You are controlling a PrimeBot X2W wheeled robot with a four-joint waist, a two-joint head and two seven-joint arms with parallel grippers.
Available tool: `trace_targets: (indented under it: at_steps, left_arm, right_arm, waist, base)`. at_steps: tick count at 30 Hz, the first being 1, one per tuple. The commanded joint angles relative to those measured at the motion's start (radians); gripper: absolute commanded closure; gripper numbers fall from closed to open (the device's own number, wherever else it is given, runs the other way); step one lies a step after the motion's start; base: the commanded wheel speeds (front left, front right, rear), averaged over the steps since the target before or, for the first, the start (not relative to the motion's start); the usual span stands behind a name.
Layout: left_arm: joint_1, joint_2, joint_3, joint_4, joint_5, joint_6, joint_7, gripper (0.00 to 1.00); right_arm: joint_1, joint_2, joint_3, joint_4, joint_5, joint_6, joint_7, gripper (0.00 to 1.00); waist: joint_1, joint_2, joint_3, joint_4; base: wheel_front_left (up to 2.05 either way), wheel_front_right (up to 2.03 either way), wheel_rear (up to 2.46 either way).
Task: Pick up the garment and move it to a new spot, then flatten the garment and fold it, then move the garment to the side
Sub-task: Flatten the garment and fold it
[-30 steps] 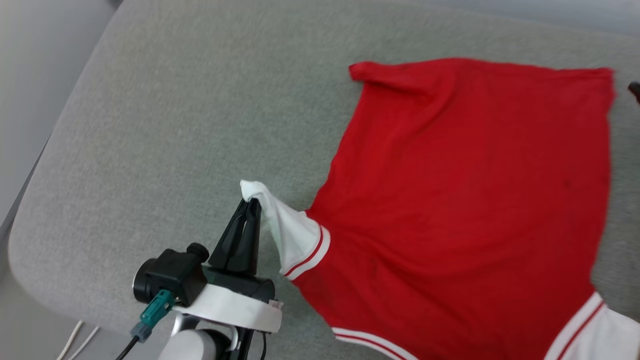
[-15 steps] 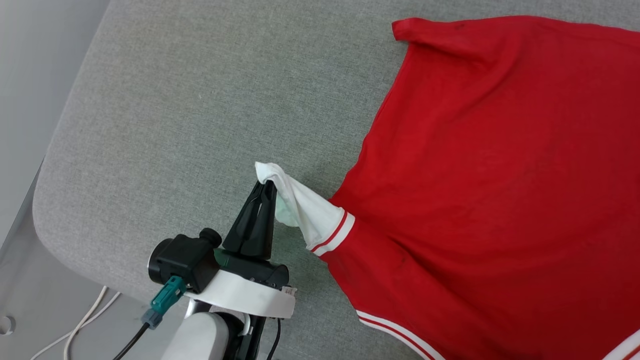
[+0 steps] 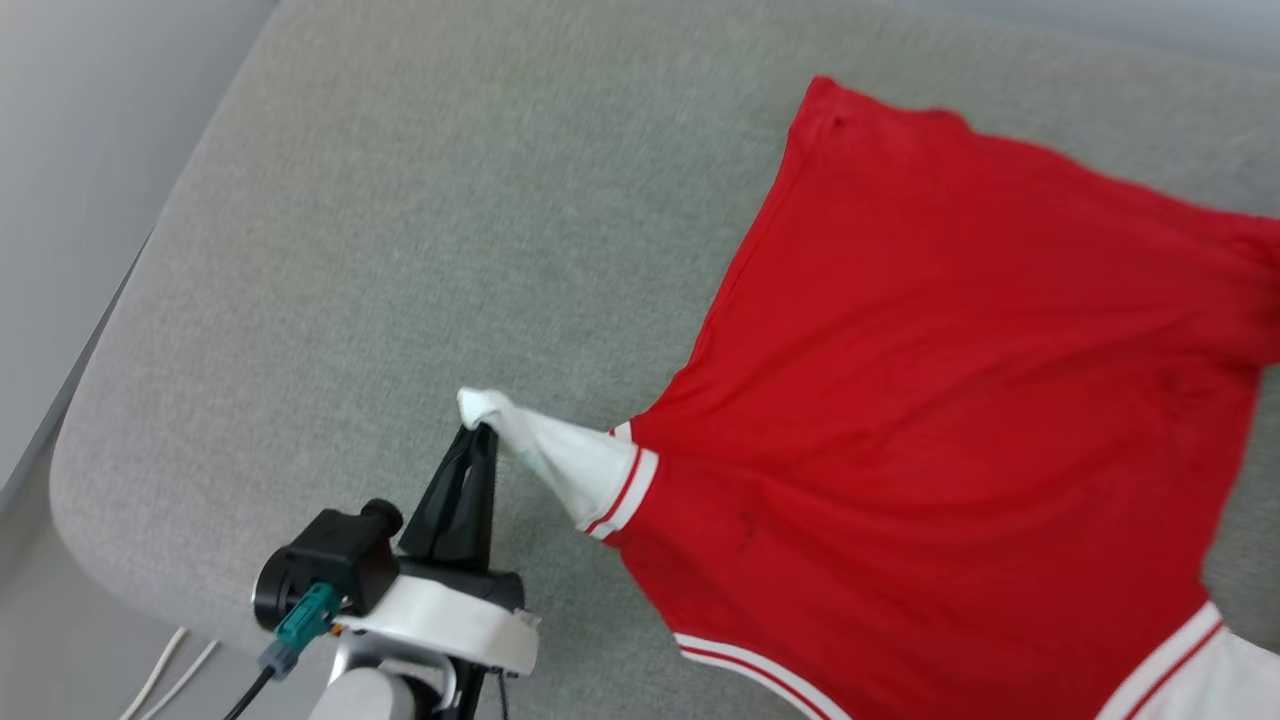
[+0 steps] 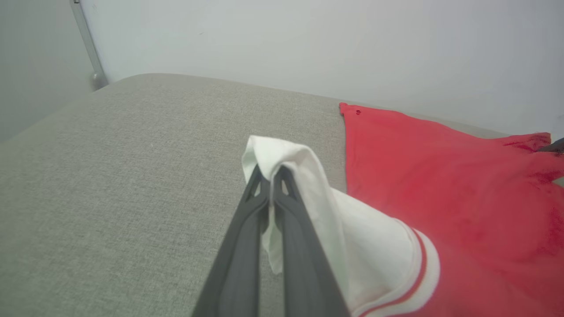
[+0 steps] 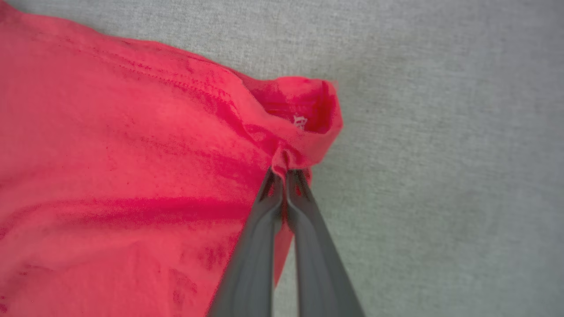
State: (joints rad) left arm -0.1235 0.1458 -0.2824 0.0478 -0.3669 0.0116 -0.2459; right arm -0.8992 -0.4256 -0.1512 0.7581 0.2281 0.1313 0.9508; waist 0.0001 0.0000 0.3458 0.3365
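Garment [image 3: 950, 400], hem pointing away; left end effector [image 3: 479, 434], right end effector [image 5: 284, 173] clamped on it

1 garment [image 3: 950, 400]; 2 grippers [image 3: 479, 437] [image 5: 284, 175]

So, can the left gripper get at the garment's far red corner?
Probably not yet: the left gripper is shut on the white sleeve and must let go first; the grey cushion toward that corner looks free.

A grey fabric cushion [image 3: 400, 250] has a rounded near-left corner. Off that corner, two white cables [image 3: 165, 672] lie on the floor [image 3: 45, 650]. Beyond its far edge stand a pale wall [image 4: 308, 44] and a thin metal rod [image 4: 86, 46].
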Motion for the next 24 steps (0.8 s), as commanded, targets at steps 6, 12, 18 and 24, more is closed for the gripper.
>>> trace_targets:
  at_steps: [6, 12, 18, 24]
  left_arm:
    - [0.078, 0.043, 0.038, 0.026, -0.015, 0.037, 0.036, 1.00]
    - [0.174, 0.096, 0.100, 0.036, -0.045, 0.069, 0.065, 1.00]
    - [0.243, 0.120, 0.129, 0.033, -0.069, 0.092, 0.095, 1.00]
    - [0.275, 0.121, 0.123, 0.028, -0.078, 0.101, 0.123, 1.00]
  right_arm:
    - [0.212, -0.052, 0.134, -0.191, 0.102, -0.001, 0.029, 1.00]
    - [0.522, -0.051, 0.185, -0.407, 0.193, -0.001, 0.112, 1.00]
    - [0.856, -0.015, 0.159, -0.567, 0.230, -0.001, 0.165, 1.00]
    - [1.059, 0.077, 0.100, -0.611, 0.226, -0.001, 0.160, 1.00]
  waist:
    - [-0.0001, 0.0000, -0.181, -0.136]
    - [-0.0001, 0.0000, -0.281, -0.265]
    - [-0.0001, 0.0000, -0.340, -0.351]
    - [-0.0001, 0.0000, -0.355, -0.404]
  base:
    - [0.00, 0.00, 0.00]
    - [0.00, 0.00, 0.00]
    - [0.00, 0.00, 0.00]
    - [0.00, 0.00, 0.00]
